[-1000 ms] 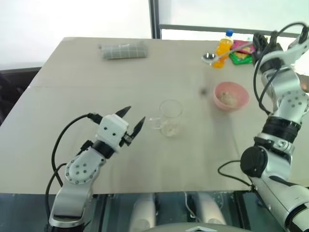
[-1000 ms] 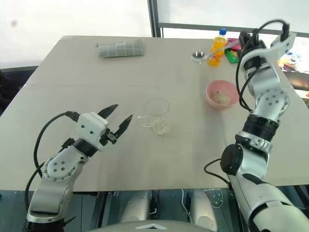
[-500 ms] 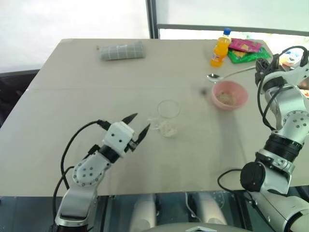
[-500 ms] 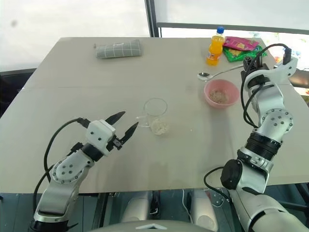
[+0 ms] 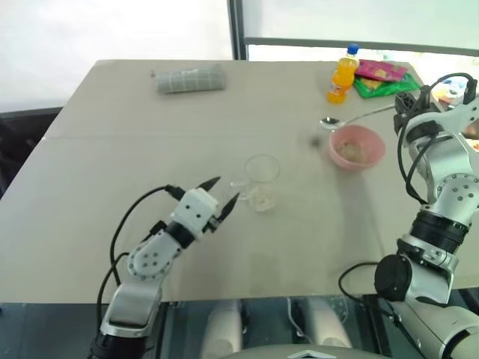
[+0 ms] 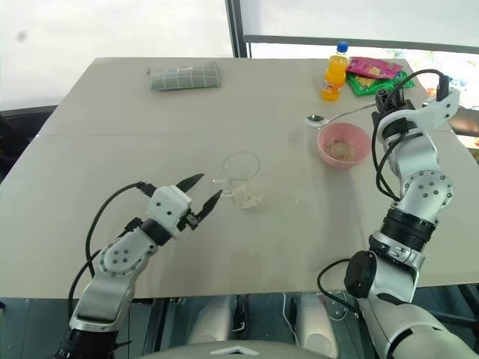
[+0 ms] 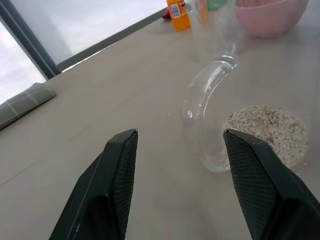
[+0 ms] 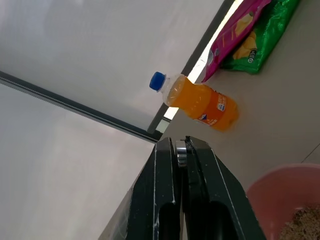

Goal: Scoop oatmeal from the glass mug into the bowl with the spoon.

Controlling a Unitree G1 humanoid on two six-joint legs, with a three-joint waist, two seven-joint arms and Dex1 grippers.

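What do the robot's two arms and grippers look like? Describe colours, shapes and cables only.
Both arms are built of silver-grey rounded segments with black joint rings, and loose black cables loop alongside them. The left gripper has a white boxy housing and two black, pointed fingers with textured inner pads. The right gripper has the same black fingers.

A pale beige table [image 6: 112, 149] carries a clear glass mug [image 6: 241, 179] near its middle, oatmeal [image 6: 248, 197] in its bottom. A pink bowl [image 6: 343, 144] sits further right. At the far edge lie a folded grey cloth [image 6: 184, 75], an orange bottle [image 6: 334, 72] and snack packets [image 6: 374, 73].
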